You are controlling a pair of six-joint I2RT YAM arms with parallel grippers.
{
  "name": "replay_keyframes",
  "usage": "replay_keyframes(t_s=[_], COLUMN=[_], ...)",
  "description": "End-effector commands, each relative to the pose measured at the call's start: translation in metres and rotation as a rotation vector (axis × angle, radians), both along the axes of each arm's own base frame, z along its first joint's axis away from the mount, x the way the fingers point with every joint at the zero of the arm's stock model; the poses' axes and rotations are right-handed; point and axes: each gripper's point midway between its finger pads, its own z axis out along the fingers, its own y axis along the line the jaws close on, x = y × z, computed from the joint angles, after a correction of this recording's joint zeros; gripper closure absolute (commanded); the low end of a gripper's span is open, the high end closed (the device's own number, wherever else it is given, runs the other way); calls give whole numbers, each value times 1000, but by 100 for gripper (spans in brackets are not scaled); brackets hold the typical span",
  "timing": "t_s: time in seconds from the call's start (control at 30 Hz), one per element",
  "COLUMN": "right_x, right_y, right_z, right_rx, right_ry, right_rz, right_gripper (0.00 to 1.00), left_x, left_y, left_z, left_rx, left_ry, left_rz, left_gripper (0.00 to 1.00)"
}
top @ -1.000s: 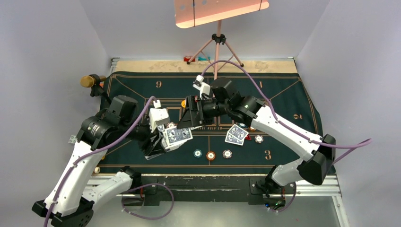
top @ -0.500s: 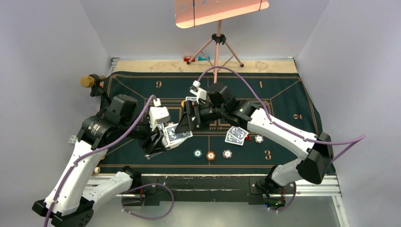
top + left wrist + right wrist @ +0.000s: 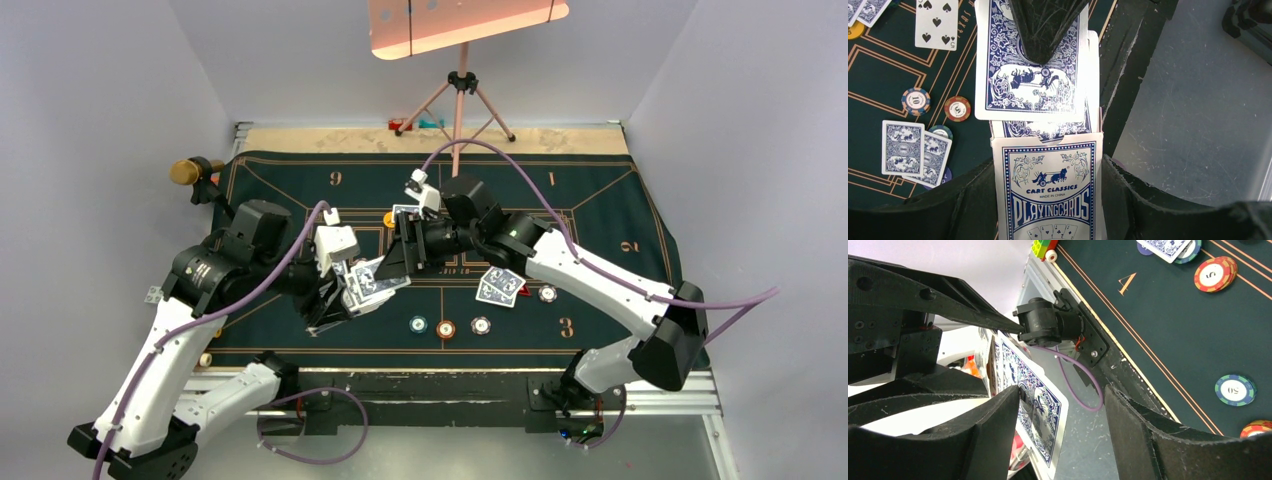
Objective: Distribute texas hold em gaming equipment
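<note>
Where the arms meet (top view): the card box (image 3: 372, 287) is clamped in the left pincer (image 3: 348, 300). The tip of the right pincer (image 3: 388, 266) lies at the box's far end.
Arms (top view): the left arm bends in from the left with its wrist turned toward the centre. The right arm reaches across from the right, low over the mat (image 3: 300, 180).
Surface (top view): the mat is dark green with gold lines and covers most of the desk (image 3: 330, 138). Two face-down cards (image 3: 500, 287) lie right of the right pincer, and three chips (image 3: 445, 328) sit in a row nearer the bases.
Room (top view): pale grey walls stand on three sides, with a tripod (image 3: 460, 85) at the far edge.
Deck (left wrist): the box is gripped by its sides between both fingers. Several blue-backed cards stick out of its mouth, the top one slid clear of the box, and a dark finger of the right pincer lies across that one's back.
Mat (left wrist): a face-up five of spades (image 3: 937, 22) lies at the top left. A blue-and-white chip (image 3: 915, 100) is just beside a red chip (image 3: 957, 108).
Pincer (right wrist): the jaws stand apart. The drawn card leans against one finger (image 3: 998, 425) and the other finger is clear of it, so the card is not pinched.
Mat (right wrist): a chip marked 5 (image 3: 1215, 274) and a chip marked 20 (image 3: 1235, 389) lie well apart.
</note>
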Motion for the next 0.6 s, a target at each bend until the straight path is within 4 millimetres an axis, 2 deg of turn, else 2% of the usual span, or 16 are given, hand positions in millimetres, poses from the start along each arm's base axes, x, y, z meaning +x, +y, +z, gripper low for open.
replay_keyframes(t_s=[0.0, 0.3, 0.57], right_x=[5, 9, 15], right_y=[-10, -16, -21], right_z=[21, 33, 44], right_rx=[24, 23, 5], right_ry=[-64, -99, -157], right_rz=[-31, -55, -69], right_gripper=[36, 56, 61], left_x=[2, 3, 4], left_y=[-5, -5, -4], left_z=[22, 19, 19], left_rx=[-63, -61, -56], left_ry=[-61, -61, -64], left_rz=[1, 1, 8], left_gripper=[98, 98, 98])
